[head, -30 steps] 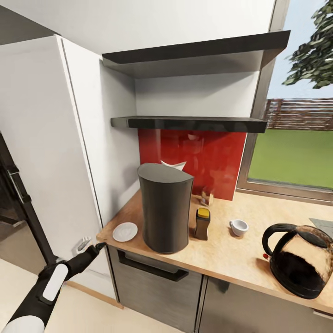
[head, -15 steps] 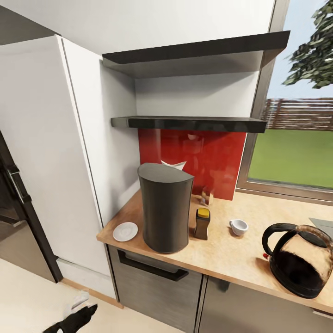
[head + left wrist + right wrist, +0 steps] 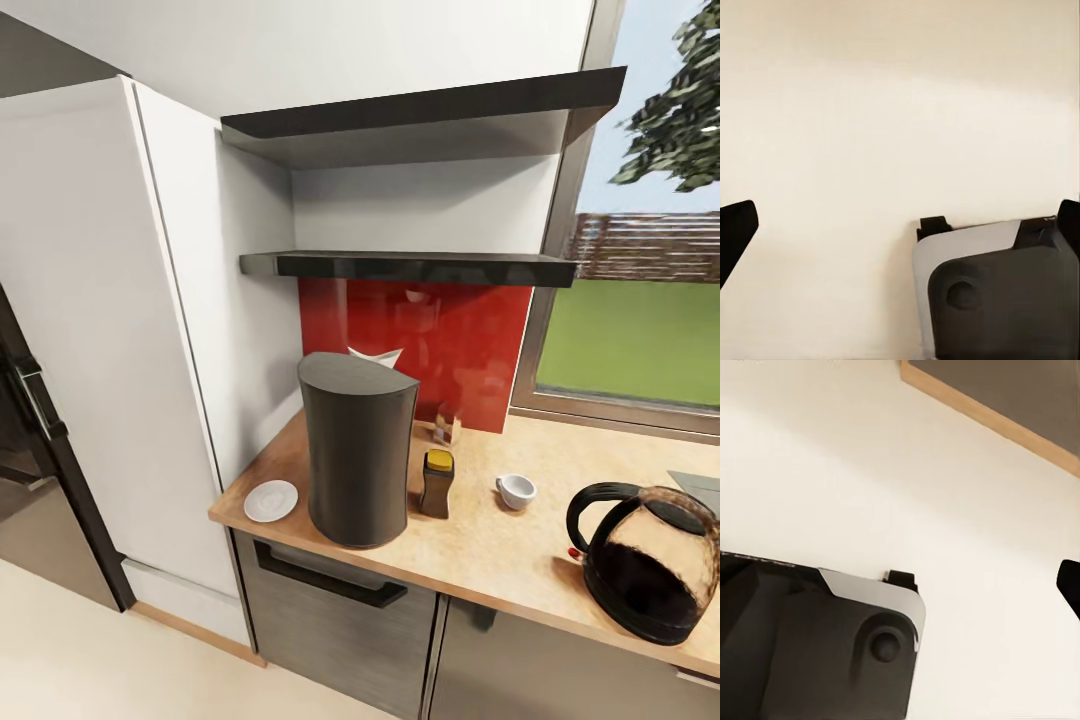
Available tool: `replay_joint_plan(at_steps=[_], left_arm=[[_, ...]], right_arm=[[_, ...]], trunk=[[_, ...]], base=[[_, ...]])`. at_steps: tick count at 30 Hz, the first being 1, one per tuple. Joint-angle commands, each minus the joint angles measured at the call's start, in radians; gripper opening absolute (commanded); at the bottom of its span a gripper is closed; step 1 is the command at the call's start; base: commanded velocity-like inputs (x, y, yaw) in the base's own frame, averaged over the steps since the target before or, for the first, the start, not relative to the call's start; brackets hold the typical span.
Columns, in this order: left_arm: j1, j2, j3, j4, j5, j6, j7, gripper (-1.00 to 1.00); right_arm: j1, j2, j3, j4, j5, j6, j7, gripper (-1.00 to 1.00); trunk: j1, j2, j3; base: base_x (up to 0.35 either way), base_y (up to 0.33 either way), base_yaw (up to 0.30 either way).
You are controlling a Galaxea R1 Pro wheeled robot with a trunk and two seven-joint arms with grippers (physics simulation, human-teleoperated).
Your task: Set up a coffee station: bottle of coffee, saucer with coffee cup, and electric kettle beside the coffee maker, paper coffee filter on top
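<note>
Left gripper (image 3: 900,225) is pointed down at the pale floor (image 3: 900,112), fingers spread wide with nothing between them. Right gripper is aimed at the floor too, but just one dark fingertip (image 3: 1069,585) shows, so I can't tell how open it is.

Using the coffee maker (image 3: 357,450) as the landmark on the kitchen countertop (image 3: 500,555): the saucer (image 3: 271,500) sits bare just to its left, the bottle of coffee (image 3: 437,484) stands right beside it on the right, and the paper coffee filter (image 3: 376,356) pokes up behind its top. Farther right is the coffee cup (image 3: 516,491), looks empty, not on the saucer. Farthest right stands the electric kettle (image 3: 647,565), dark inside.
</note>
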State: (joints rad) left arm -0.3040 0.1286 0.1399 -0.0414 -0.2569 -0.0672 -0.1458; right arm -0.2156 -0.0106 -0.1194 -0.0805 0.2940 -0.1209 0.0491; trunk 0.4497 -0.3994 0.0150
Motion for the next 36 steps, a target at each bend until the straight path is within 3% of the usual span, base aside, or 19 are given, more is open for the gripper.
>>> replay_joint_plan(at_steps=[1,2,3,7,23,33,35,36], left_arm=[[0.003,0.000,0.009,0.011,-0.024,-0.003,-0.003,1.00],[0.006,0.000,0.009,0.017,-0.034,-0.003,-0.003,1.00],[0.014,0.001,0.009,0.028,-0.048,0.001,0.005,1.00],[0.028,0.001,0.009,0.030,-0.048,0.000,0.010,1.00],[0.031,0.000,0.010,0.030,-0.046,-0.003,0.012,1.00],[0.031,0.000,0.013,0.016,-0.049,-0.007,0.013,1.00],[0.031,-0.023,0.010,-0.025,-0.051,-0.020,0.011,1.00],[0.031,-0.025,0.010,-0.031,-0.050,-0.020,0.011,1.00]], right_arm=[[0.000,0.000,-0.008,0.002,-0.005,-0.003,0.004,1.00],[0.000,0.000,-0.008,0.002,-0.016,-0.003,0.004,1.00],[0.000,0.000,-0.008,0.005,-0.077,-0.003,0.003,1.00],[0.000,0.000,-0.008,0.031,-0.109,-0.003,0.003,1.00],[0.000,0.000,-0.008,0.045,-0.116,-0.003,0.003,1.00],[0.000,0.000,-0.009,0.042,-0.116,-0.003,0.003,1.00],[0.000,-0.029,-0.009,0.042,-0.120,-0.003,0.003,1.00],[0.000,-0.030,-0.009,0.042,-0.120,-0.003,0.003,1.00]], trunk=[[0.000,-0.001,0.000],[0.000,-0.001,0.000],[0.000,-0.001,0.000],[0.000,-0.001,0.001],[0.000,-0.001,0.004],[0.000,-0.001,0.004],[0.000,-0.001,0.004],[0.000,-0.001,0.004]], base=[[0.000,0.000,-0.021],[0.000,0.000,-0.014],[0.000,0.000,-0.030],[-0.006,0.005,-0.168],[-0.204,0.190,-0.278],[-0.083,0.104,-0.056],[-0.001,0.001,0.000],[0.000,0.000,0.000]])
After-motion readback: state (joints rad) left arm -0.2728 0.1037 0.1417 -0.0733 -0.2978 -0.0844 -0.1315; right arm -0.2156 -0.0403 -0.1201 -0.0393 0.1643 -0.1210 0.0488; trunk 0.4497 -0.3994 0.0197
